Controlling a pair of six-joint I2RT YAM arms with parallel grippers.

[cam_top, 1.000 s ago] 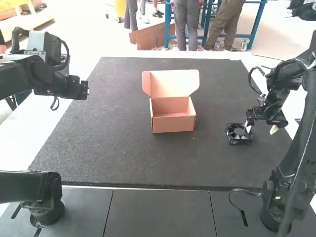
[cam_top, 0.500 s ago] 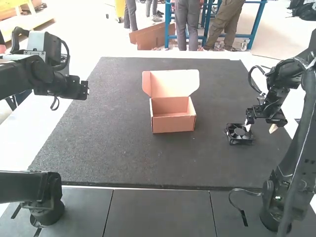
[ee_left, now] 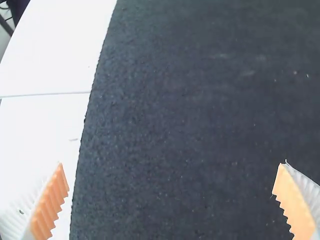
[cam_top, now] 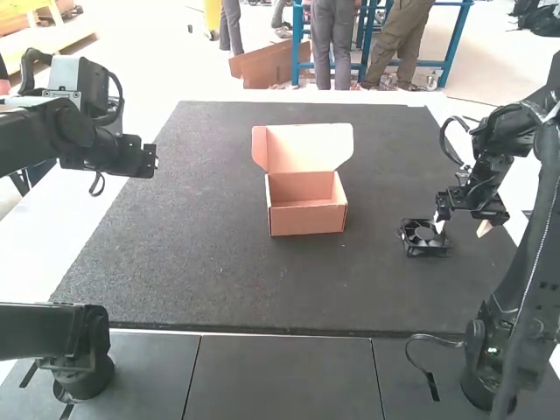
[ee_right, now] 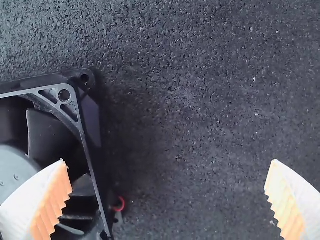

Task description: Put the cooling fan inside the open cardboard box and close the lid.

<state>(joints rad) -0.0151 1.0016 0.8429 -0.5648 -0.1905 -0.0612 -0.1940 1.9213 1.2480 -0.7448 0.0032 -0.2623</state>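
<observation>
1. The right claw [cam_top: 461,228] is hovering with its fingers spread wide. One finger is sitting over the frame of the small black square plastic cooling fan [cam_top: 424,237].
2. The fan is lying flat on the black textured mat [cam_top: 201,254], just beneath that claw's box-side finger.
3. The open brown cardboard box [cam_top: 305,203] is standing between both claws, well apart from each, with its lid upright.
4. The left claw [cam_top: 149,160] is hanging over the mat's edge with its fingers apart.

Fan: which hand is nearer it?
The right hand, open and straddling the fan's edge; the left hand sits far off over the mat's left edge.
</observation>
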